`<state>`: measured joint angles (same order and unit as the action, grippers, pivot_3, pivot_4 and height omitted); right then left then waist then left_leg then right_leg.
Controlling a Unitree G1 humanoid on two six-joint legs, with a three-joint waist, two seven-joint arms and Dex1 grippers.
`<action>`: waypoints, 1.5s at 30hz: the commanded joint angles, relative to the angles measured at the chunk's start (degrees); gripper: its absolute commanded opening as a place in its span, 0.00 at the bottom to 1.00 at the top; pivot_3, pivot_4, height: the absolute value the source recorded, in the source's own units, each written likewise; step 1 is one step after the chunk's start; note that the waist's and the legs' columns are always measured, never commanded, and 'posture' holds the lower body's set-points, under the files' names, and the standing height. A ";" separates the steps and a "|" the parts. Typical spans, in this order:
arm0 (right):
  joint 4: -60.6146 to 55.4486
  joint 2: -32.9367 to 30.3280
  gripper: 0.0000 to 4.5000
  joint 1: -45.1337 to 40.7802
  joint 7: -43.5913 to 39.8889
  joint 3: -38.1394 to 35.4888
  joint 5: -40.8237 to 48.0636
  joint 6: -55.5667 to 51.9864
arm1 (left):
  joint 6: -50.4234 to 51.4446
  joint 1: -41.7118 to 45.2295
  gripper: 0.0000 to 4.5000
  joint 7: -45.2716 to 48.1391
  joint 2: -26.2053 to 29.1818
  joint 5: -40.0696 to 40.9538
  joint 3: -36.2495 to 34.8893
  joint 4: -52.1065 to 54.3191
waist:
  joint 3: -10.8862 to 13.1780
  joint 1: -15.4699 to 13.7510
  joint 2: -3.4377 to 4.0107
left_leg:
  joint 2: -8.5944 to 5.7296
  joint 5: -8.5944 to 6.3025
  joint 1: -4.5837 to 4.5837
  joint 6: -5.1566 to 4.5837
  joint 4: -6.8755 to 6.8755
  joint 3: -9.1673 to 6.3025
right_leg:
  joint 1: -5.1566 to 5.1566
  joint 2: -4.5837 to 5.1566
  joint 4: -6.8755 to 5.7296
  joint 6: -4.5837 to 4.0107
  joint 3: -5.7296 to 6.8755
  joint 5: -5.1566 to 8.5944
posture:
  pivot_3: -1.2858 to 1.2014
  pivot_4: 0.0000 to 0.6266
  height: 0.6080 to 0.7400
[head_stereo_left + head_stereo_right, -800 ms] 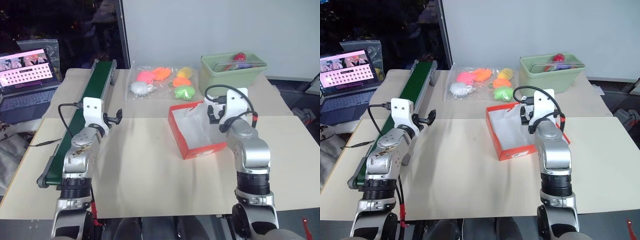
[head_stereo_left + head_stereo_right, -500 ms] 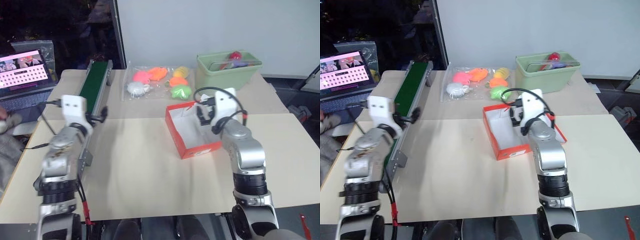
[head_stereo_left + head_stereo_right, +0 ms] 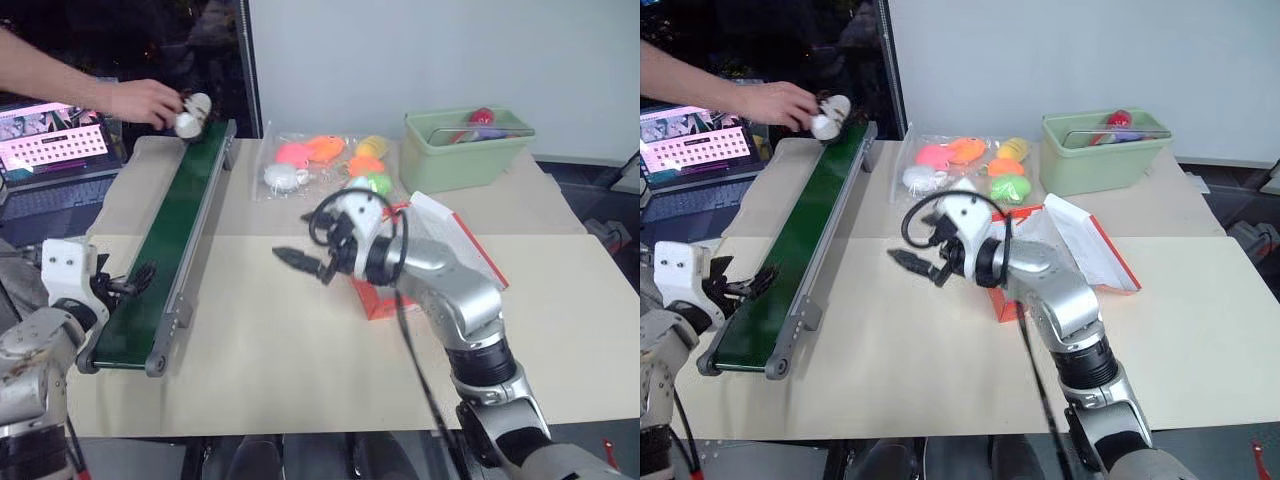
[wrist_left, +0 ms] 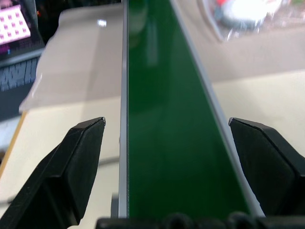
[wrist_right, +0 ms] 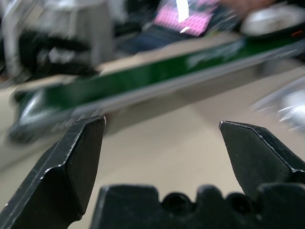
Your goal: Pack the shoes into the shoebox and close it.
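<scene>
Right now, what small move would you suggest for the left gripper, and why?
Probably hold the left gripper open over the near end of the green conveyor belt. A person's hand is just setting a shoe on its far end, so nothing is within reach yet, and the shoebox waits open.

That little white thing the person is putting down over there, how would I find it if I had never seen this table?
Start from the long green conveyor belt running along the robot's left side of the table and follow it to its far end. There a person's hand holds a small white shoe with dark markings. Unlike the white round toy, it is not inside the clear bag.
</scene>
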<state>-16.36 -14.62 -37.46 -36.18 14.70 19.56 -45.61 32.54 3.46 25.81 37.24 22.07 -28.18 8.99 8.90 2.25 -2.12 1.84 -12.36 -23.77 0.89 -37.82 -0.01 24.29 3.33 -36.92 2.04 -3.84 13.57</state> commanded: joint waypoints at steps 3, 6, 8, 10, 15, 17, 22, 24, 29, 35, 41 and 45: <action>-1.36 -1.88 1.00 2.52 -0.02 -0.49 -0.48 1.61 | 1.25 -1.86 0.99 -0.28 -0.92 1.99 -0.83 4.66 | -0.02 0.17 -0.03 | 0.01 -0.01 0.00 0.00 0.01 0.01 | 0.00 0.00 0.03 -0.01 -0.01 0.01 | 0.52 0.24 0.92; -0.82 -1.78 1.00 3.00 1.12 -0.58 -1.14 1.85 | 0.81 -1.42 0.99 -0.53 -1.63 1.58 0.14 4.51 | -0.01 0.30 -0.03 | 0.00 -0.01 -0.02 0.00 0.02 0.02 | 0.05 -0.01 -0.01 -0.02 -0.01 0.01 | 0.52 0.24 0.92; -0.98 -1.67 1.00 3.33 2.06 -0.40 -1.76 1.76 | 0.71 -1.41 0.99 -0.40 -1.62 0.86 1.38 3.96 | -0.01 0.39 -0.03 | 0.02 0.00 0.01 0.00 0.01 0.02 | 0.05 -0.03 -0.05 -0.03 -0.02 0.01 | 0.52 0.24 0.92; -1.08 -1.62 1.00 3.54 2.93 -0.53 -2.23 1.66 | 0.66 -1.22 0.99 -0.59 -1.61 0.57 1.99 3.63 | -0.01 0.34 -0.03 | 0.02 0.00 0.05 0.00 0.01 0.02 | 0.04 -0.04 -0.07 -0.04 -0.02 0.02 | 0.52 0.24 0.92; -1.18 -1.38 1.00 3.86 4.48 -0.83 -2.96 1.38 | 0.84 0.65 0.99 -2.25 -1.20 -0.53 2.67 2.01 | -0.01 0.26 -0.03 | 0.01 -0.01 0.01 0.00 0.01 0.02 | 0.04 -0.04 -0.05 -0.04 -0.02 0.02 | 0.52 0.24 0.92; -0.96 -1.13 1.00 3.79 5.30 -0.98 -3.21 1.35 | 0.34 1.06 0.99 -2.60 -0.68 -1.79 3.40 1.05 | -0.01 0.25 -0.04 | 0.01 0.00 0.02 0.00 0.01 0.02 | 0.04 -0.04 -0.06 -0.04 -0.02 0.02 | 0.52 0.24 0.92; 0.34 -0.96 1.00 3.34 7.18 -0.85 -4.58 1.19 | 0.93 1.29 0.99 -2.24 0.15 -3.28 4.47 -0.64 | -0.01 0.31 -0.04 | 0.01 -0.01 0.02 0.00 0.01 0.02 | 0.05 -0.05 -0.05 -0.04 -0.02 0.02 | 0.52 0.24 0.92; 0.29 -0.87 1.00 3.37 7.49 -0.91 -4.74 1.18 | 0.87 1.28 0.99 -1.91 0.57 -3.80 4.78 -1.32 | -0.01 0.30 -0.04 | 0.01 -0.01 0.01 0.00 0.01 0.02 | 0.05 -0.04 -0.05 -0.04 -0.03 0.02 | 0.52 0.24 0.92; -0.21 -0.74 1.00 3.77 8.25 -1.03 -4.94 0.69 | 1.75 3.64 0.99 -2.73 -0.44 -2.29 3.30 -2.87 | -0.01 0.25 -0.04 | 0.01 0.00 0.02 0.00 0.01 0.02 | 0.05 -0.04 -0.06 -0.04 -0.02 0.02 | 0.52 0.24 0.92; -0.94 -0.43 1.00 4.35 9.15 -1.19 -4.83 0.40 | 1.52 4.67 0.99 -3.02 -0.20 -2.97 3.90 -3.89 | -0.01 0.24 -0.04 | 0.00 -0.01 0.00 0.00 0.01 0.02 | 0.05 -0.03 -0.04 -0.04 -0.02 0.02 | 0.52 0.24 0.92; -1.05 -0.40 1.00 4.31 9.99 -1.73 -4.83 0.45 | 0.71 5.17 0.99 -2.81 0.35 -3.74 4.29 -5.71 | -0.01 0.29 -0.04 | 0.01 0.00 0.02 0.00 0.01 0.02 | 0.05 -0.04 -0.07 -0.04 -0.02 0.02 | 0.52 0.24 0.92; -1.25 -0.45 1.00 4.06 10.33 -1.91 -4.77 0.30 | -0.31 5.44 0.99 -2.28 0.87 -4.94 5.13 -7.24 | -0.01 0.28 -0.04 | 0.01 -0.01 0.01 0.00 0.01 0.02 | 0.05 -0.04 -0.05 -0.04 -0.02 0.02 | 0.52 0.24 0.92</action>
<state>-15.22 -15.20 -32.85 -26.09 14.52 14.64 -45.42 33.61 8.14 23.27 36.90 17.89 -23.02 1.34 8.89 2.52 -2.16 1.85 -12.36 -23.77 0.89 -37.81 0.01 24.34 3.30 -36.97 2.00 -3.86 13.60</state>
